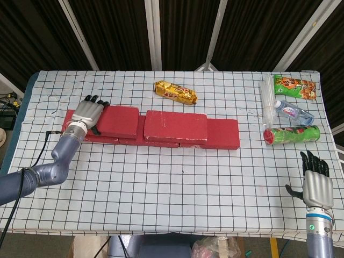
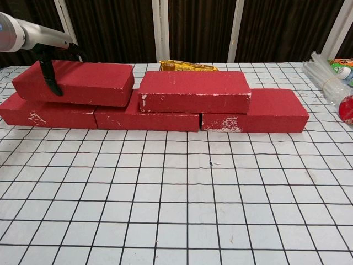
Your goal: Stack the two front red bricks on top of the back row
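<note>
Nearest the robot, at the front right of the checked table point(image 1: 177, 188), the right hand point(image 1: 316, 183) hovers nearly level with its fingers spread apart and nothing in them, well apart from the bricks. Further in, a bottom row of three red bricks point(image 2: 146, 117) runs across the table end to end, their front faces chipped white in places. Over that row are two more: the right upper brick point(image 2: 193, 91) lies level, bridging the joint between the middle and right bottom bricks, and the left upper brick point(image 2: 74, 83) is held just above the left and middle bottom bricks, its right end just beside the other upper brick. The left hand point(image 1: 87, 114) grips this left upper brick at its left end, fingers laid over the top toward the far edge and the thumb point(image 2: 51, 77) pressed down the front face, as the chest view shows. To the right, near the table's edge, lie a green cylindrical can point(image 1: 291, 134) on its side, a plastic bottle point(image 1: 293, 112), a bundle of clear straws point(image 1: 267, 99) and a green snack packet point(image 1: 294, 87). Beyond the bricks, toward the far edge, lies a yellow snack packet point(image 1: 176, 92).
</note>
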You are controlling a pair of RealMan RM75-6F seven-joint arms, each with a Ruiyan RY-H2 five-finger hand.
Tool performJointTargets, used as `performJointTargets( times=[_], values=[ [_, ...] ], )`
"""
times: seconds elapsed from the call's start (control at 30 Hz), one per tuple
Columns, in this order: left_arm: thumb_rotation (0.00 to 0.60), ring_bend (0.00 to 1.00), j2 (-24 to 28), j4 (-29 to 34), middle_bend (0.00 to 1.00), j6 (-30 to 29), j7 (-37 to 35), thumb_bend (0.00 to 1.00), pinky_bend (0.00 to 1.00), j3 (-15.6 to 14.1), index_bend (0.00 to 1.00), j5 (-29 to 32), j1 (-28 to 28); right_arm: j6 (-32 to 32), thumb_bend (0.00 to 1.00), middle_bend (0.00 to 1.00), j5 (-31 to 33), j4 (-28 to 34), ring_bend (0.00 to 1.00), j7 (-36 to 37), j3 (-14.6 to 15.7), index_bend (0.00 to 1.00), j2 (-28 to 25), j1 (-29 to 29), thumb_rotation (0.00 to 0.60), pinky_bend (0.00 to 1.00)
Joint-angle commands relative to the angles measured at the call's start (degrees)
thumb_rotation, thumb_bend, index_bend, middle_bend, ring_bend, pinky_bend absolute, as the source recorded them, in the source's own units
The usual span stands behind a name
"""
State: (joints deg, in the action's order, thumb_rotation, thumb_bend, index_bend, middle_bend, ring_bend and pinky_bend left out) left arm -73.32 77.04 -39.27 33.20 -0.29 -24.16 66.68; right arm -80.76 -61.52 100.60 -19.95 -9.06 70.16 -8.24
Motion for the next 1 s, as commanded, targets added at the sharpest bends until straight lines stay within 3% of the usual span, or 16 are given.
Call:
performJointTargets(
  times=[0.03, 1.0],
  values=[
    [0.6, 0.0, -0.78, -0.61, 0.18, -0.06, -0.05, 0.0, 0.0, -0.01, 0.24, 0.19, 0.02, -0.03, 0.22, 0.0, 0.04, 0.02, 0.0, -0.05, -0.02, 0.0, 0.01, 0.0, 0.6, 0.0],
    [0.6, 0.0, -2.74, 1.01, 0.16, -3.38, 1.78, 0.0, 0.0, 0.97, 0.22, 1.86, 0.27, -0.27, 0.22, 0.0, 0.25, 0.19, 0.0, 0.34, -0.25, 0.0, -0.12, 0.15, 0.6, 0.0]
  ],
)
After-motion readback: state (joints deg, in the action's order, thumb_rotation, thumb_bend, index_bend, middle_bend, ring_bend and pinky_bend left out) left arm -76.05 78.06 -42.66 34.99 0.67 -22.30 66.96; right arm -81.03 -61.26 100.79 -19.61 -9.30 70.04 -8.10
